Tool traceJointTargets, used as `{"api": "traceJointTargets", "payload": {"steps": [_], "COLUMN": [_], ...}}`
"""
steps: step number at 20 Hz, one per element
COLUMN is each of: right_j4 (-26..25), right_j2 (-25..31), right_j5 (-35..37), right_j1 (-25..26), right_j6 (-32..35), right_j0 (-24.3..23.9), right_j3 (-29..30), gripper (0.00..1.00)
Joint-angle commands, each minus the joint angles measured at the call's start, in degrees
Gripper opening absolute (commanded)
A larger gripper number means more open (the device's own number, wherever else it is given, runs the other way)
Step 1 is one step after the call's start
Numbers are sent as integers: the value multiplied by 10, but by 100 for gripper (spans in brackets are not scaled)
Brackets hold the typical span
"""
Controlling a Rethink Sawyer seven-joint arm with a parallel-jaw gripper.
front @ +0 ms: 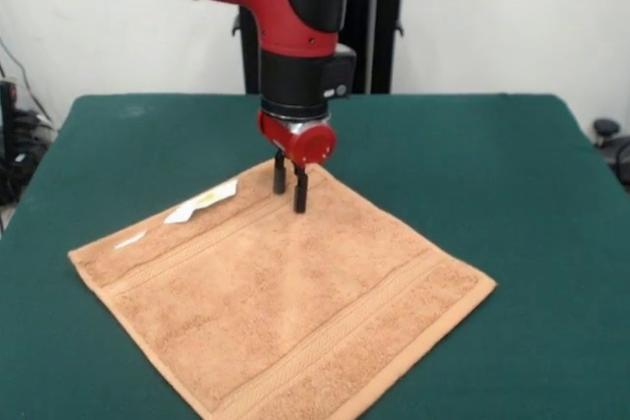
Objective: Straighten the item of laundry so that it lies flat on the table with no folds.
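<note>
Orange-tan terry cloth, the towel (285, 317), is shown spread across the near half of the desk (472, 154), whose top is covered in dark green felt. The towel is seen lying as a diamond: one corner is directed toward the far side beneath the arm, one toward the picture's left edge, one toward the right, and the nearest corner is cut off by the lower border of the view. Two woven border bands are visible, one running parallel to the far-left edge and one parallel to the near-right edge. A faint crease line is seen running from the far corner toward the middle of the cloth; otherwise the surface appears flat. A white tag (202, 201) is seen lying on the towel just inside the far-left edge, and a smaller white scrap (130, 239) is seen further along the same edge.

The red and black arm (285, 7) is shown descending from above, ending in a red wrist piece from which the pincer (289, 187) hangs. Its two dark fingers (300, 190) are held narrowly apart, with nothing gripped between them, and are positioned over the far corner of the towel; whether the tips touch the cloth cannot be told. A black pedestal (379, 22) is seen behind the desk against a white wall.
</note>
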Motion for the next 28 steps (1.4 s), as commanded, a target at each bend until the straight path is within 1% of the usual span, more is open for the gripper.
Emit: {"api": "traceJointTargets", "payload": {"steps": [1, 4, 5, 8, 11, 18, 19, 22, 24, 28], "right_j4": [-28, -28, -23, -26, -28, -21, -15, -9, -12, -50], "right_j2": [35, 31, 31, 34, 34, 40, 35, 16, 9, -19], "right_j5": [30, 32, 33, 35, 39, 40, 71, 105, 119, 133], "right_j1": [15, -4, -8, -23, -21, -23, -15, -23, -31, -30], "right_j6": [66, 69, 74, 70, 58, 54, 33, 16, 4, -52], "right_j0": [4, 1, 8, -1, -12, -9, -17, 3, 4, 10], "right_j3": [141, 162, 167, 184, 180, 176, 134, 100, 76, -29], "gripper": [100, 100, 100, 100, 100, 100, 100, 100, 100, 100]}}
